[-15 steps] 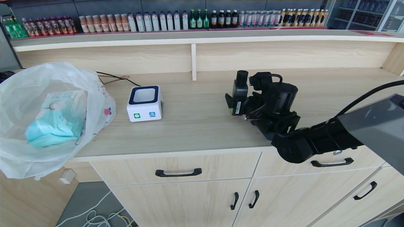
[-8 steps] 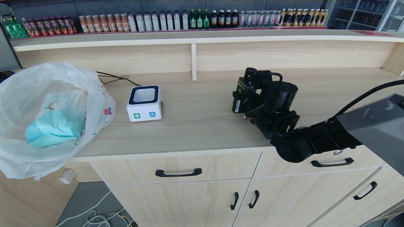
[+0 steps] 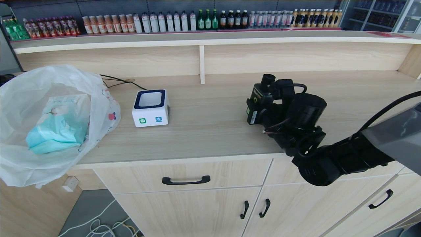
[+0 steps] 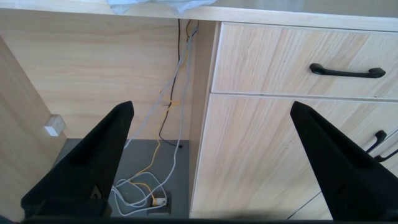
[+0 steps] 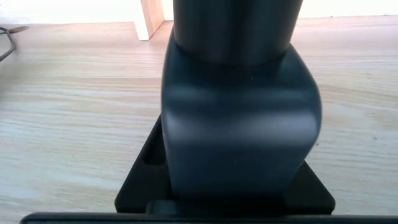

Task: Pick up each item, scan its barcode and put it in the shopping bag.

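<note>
My right gripper [image 3: 263,106] hovers over the right half of the wooden counter [image 3: 204,131], shut on a dark bottle [image 3: 258,100] with a round cap and a white label. In the right wrist view the bottle [image 5: 239,118] stands close before the camera, above the counter. A white scanner [image 3: 150,108] with a dark-rimmed window sits left of centre. The shopping bag [image 3: 19,164] hangs open at the counter's left end, holding a teal soft pack [image 3: 59,130]. My left gripper [image 4: 211,109] is open, low in front of the cupboard.
Cables run behind the scanner [image 3: 118,80]. A raised shelf with a divider [image 3: 201,64] borders the counter's back, with rows of bottles [image 3: 184,20] beyond. Drawers and doors with black handles [image 3: 185,180] lie below. Cables [image 4: 143,186] lie on the floor.
My right arm has shifted right and a little toward the counter's front, and the bottle has turned in the grip. Bag and scanner stayed put.
</note>
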You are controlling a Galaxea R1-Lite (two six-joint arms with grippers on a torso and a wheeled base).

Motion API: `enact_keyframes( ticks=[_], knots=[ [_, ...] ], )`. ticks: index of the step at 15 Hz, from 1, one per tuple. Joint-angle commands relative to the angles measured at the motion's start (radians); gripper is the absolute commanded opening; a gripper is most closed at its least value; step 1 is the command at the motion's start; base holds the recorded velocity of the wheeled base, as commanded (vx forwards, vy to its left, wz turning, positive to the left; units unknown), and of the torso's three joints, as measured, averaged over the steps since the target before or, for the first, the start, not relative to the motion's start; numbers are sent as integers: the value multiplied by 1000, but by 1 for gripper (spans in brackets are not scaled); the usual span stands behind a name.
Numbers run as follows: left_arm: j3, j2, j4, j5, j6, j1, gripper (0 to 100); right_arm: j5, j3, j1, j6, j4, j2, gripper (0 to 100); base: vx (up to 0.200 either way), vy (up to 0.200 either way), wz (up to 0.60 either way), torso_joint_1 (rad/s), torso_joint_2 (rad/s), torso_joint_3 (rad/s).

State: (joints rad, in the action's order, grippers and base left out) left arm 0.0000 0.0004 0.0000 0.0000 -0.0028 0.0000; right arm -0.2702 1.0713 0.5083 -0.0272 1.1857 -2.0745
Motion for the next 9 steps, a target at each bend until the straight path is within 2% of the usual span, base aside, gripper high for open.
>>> enact_keyframes(
  ticks=[1,4,9],
  knots=[
    [0,0,0,0,0,0,100,8,-162,16,-14,86,136,0,0,0,0,0,0,0],
    [0,0,0,0,0,0,100,46,-301,22,-63,123,278,0,0,0,0,0,0,0],
    [0,0,0,0,0,0,100,54,-407,61,-77,124,456,0,0,0,0,0,0,0]
  ],
)
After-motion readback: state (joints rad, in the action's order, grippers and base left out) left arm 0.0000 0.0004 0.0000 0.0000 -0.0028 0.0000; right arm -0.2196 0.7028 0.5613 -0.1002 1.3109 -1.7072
